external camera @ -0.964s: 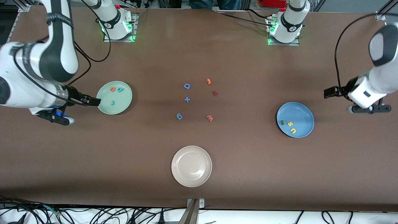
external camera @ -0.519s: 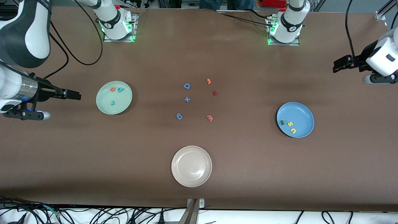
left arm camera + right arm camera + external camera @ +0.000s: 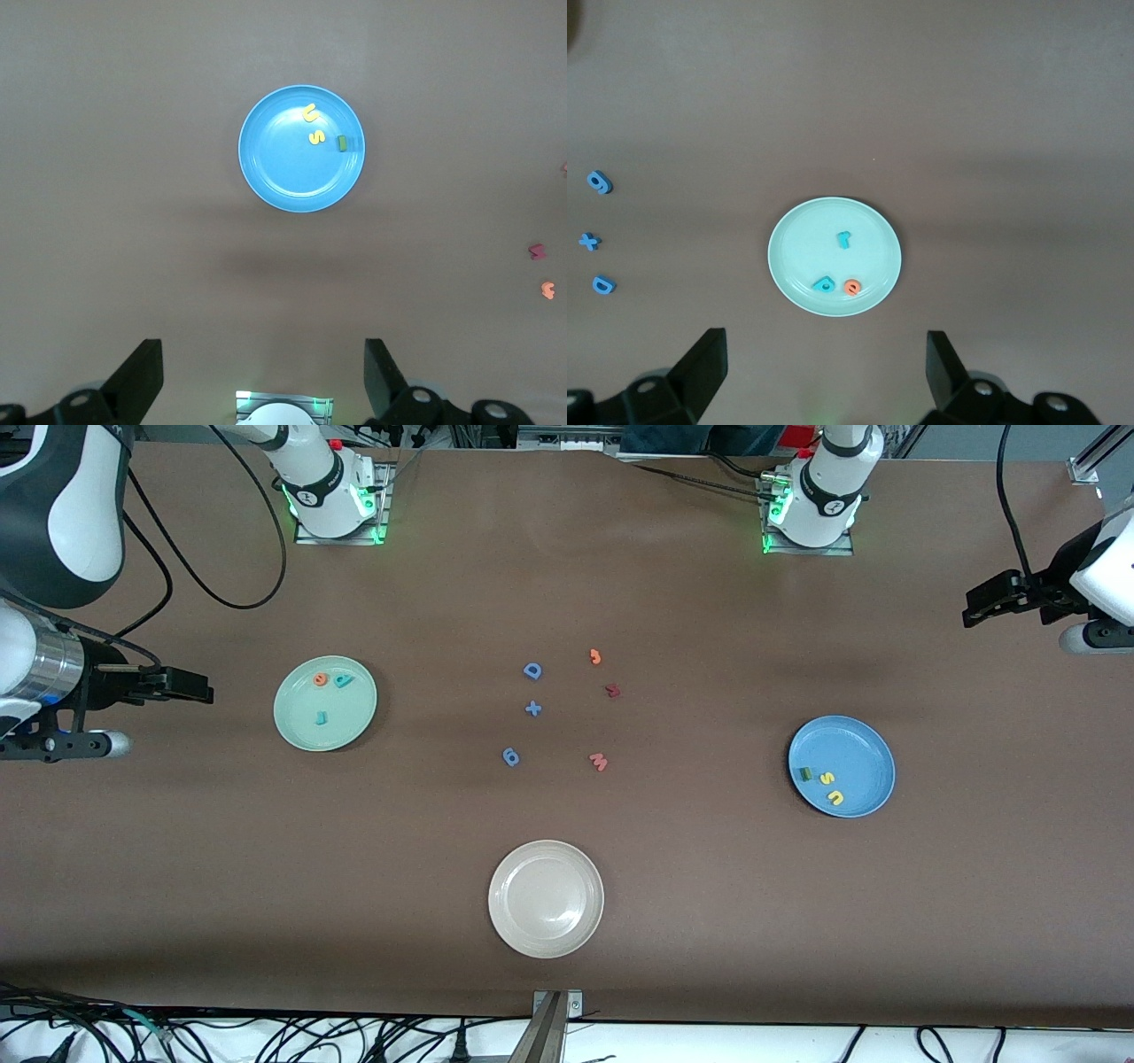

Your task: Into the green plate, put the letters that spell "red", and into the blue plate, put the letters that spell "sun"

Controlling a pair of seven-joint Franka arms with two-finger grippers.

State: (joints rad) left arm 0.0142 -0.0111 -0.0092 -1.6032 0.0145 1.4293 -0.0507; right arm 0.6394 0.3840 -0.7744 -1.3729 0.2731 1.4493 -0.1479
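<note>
- A brown counter (image 3: 691, 921) seen from above, with two white robot arms, one at each end.
- The green plate (image 3: 297, 726) sits toward the right arm's end of the counter. In it lie three small foam letters: an orange "e" (image 3: 321, 679), a teal "d" (image 3: 343, 680) just beside it, and a thin teal "r" (image 3: 321, 716) nearer the front camera, apart from the other two.
- The blue plate (image 3: 864, 748) sits toward the left arm's end. In it lie a dark green "n" (image 3: 804, 773), a yellow "s" (image 3: 829, 778) and a yellow "u" (image 3: 835, 797), close together.
- The right gripper (image 3: 186, 687) hangs over bare counter beside the green plate, toward the counter's end, its fingers (image 3: 700, 367) spread wide and holding nothing.
- The left gripper (image 3: 988, 598) hangs over bare counter at the other end, well apart from the blue plate, its fingers (image 3: 142, 376) also spread wide and empty.
- In the middle of the counter lie loose pieces, none touching: a blue "D" (image 3: 532, 670), a blue plus sign (image 3: 532, 708), a blue "9" (image 3: 510, 756), an orange hooked piece (image 3: 595, 656), a dark red piece (image 3: 612, 690) and a salmon "w" (image 3: 599, 761).
- A cream plate (image 3: 509, 868) sits alone, nearer the front camera than the loose pieces, with nothing in it.
</note>
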